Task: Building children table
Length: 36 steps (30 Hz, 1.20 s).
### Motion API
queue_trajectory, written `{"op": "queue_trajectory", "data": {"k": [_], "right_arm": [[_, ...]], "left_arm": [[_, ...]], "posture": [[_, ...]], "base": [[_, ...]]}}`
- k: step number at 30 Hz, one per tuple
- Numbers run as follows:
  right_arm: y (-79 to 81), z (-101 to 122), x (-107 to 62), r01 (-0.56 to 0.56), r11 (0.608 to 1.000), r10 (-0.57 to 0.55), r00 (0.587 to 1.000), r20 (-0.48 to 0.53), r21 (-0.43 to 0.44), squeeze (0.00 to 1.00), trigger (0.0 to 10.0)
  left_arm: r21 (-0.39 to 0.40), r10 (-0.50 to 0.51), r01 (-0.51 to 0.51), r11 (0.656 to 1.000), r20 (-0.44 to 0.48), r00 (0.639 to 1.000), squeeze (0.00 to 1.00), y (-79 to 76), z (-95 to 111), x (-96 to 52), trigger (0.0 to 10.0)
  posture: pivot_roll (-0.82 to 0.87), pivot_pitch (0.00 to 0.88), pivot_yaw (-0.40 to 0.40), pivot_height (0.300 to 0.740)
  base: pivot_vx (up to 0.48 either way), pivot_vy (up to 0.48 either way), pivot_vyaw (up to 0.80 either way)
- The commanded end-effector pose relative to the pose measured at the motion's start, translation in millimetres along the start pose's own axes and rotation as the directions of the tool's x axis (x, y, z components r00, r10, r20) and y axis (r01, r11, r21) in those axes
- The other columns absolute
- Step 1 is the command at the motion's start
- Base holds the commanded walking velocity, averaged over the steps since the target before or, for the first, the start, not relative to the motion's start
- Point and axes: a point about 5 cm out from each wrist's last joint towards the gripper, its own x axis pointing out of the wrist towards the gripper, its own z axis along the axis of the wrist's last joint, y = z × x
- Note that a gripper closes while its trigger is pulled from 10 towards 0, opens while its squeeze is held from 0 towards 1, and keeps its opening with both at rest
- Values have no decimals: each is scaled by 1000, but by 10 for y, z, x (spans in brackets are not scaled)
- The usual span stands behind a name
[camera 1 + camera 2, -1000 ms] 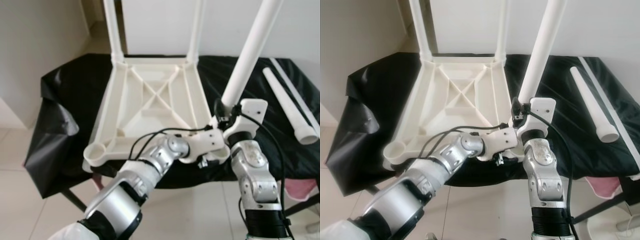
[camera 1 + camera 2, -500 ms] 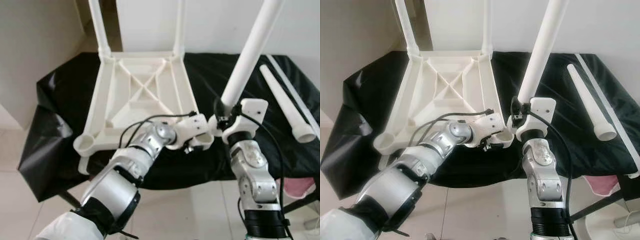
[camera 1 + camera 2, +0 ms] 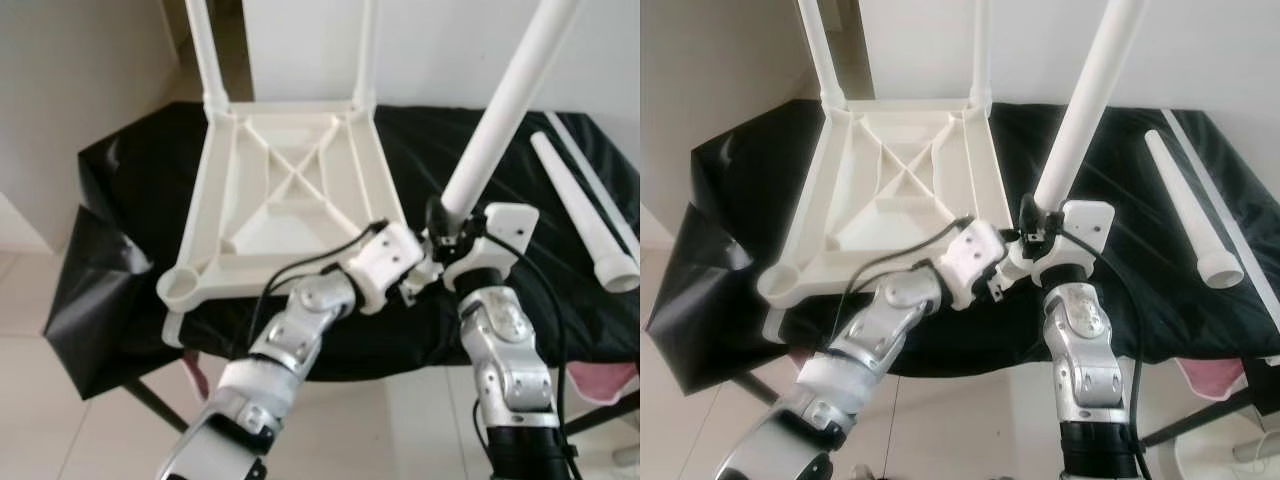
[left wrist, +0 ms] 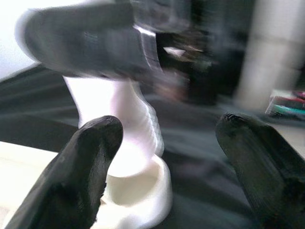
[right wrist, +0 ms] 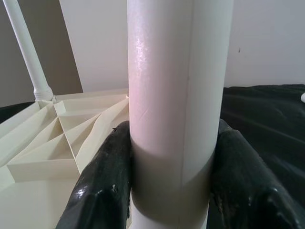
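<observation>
At frame centre, our right pincer (image 3: 447, 228) clamps a white plastic tube leg (image 3: 497, 118) over the near-right socket of the upturned white plastic tabletop (image 3: 290, 195) on the black-draped counter (image 3: 130, 180). Our left pincer (image 4: 167, 143) gapes beside it. Two legs stand fitted; a spare white leg (image 3: 585, 215) lies at right.

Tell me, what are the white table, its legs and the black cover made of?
Table: probably moulded plastic, smooth cream-white with ribs underneath. Leg in the right gripper: likely the same plastic, with a soft sheen. Cover: looks like thin plastic sheet, wrinkled and glossy.
</observation>
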Motion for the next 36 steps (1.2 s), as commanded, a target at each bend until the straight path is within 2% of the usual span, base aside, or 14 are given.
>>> {"op": "queue_trajectory", "data": {"k": [1,3,5,6,7,11,14,17,19,23,25,28,32,36], "right_arm": [[9,11,0,-11,1000,11,1000,20,4,0,10000],[8,7,1,-14,1000,14,1000,19,-5,0,10000],[-11,-17,-6,-11,1000,11,1000,13,-12,0,10000],[-11,-17,-6,-11,1000,11,1000,13,-12,0,10000],[-29,-37,-15,-8,1000,8,1000,9,-14,0,10000],[-38,-64,-24,-10,1000,11,1000,5,-16,0,10000],[-48,-124,-25,-18,1000,18,1000,-7,-12,0,10000],[-44,-189,15,-34,999,33,999,-20,-17,0,10000],[-42,-233,44,-41,999,41,999,-30,-20,0,10000],[-33,-262,57,-61,998,60,998,-37,-31,0,10000],[-24,-342,30,-104,994,101,993,-67,-46,0,10000],[-31,-367,17,-112,993,108,991,-75,-47,0,10000],[-35,-405,-8,-142,988,137,987,-82,-60,0,10000],[7,-440,-92,-252,960,241,966,-97,-122,0,10000]], "left_arm": [[16,-53,54,998,-42,998,0,-50,-40,-70,10000],[37,-66,69,997,-57,996,0,-67,-57,-118,10000],[23,-82,84,996,-80,993,0,-80,-89,-236,10000],[23,-82,84,996,-80,993,0,-80,-89,-236,10000],[13,-89,91,996,-105,991,0,-89,-120,-319,10000],[9,-87,89,996,-149,985,0,-103,-184,-392,10000],[-43,-79,72,996,-208,975,0,-87,-269,-484,10000],[-117,-78,56,992,-196,977,0,-45,-253,-534,10000],[-139,-68,40,989,-196,978,0,-13,-236,-555,10000],[-133,-53,28,991,-186,981,0,6,-193,-568,10000],[-128,-6,-18,992,-187,982,0,70,-142,-596,10000],[-133,12,-37,990,-186,982,0,98,-125,-606,10000],[-166,57,-83,983,-161,985,0,181,-39,-621,10000],[-158,81,-103,982,-142,987,0,222,47,-624,10000]], "posture": [[-61,25,-18,740],[-61,25,-18,740],[-58,26,-19,740],[-58,26,-19,740],[-53,29,-21,740],[-51,31,-20,740],[-52,35,-18,740],[-56,43,-12,740],[-54,44,-11,740],[-47,48,-13,740],[-42,51,-15,740],[-42,52,-16,740],[-42,54,-17,740],[-40,56,-17,740]], "base": [[0,0,0],[0,0,0],[0,0,0],[0,0,0],[0,0,0],[0,0,0],[0,0,0],[0,0,0],[0,0,0],[0,0,0],[0,0,0],[0,0,0],[0,0,0],[0,0,0]]}}
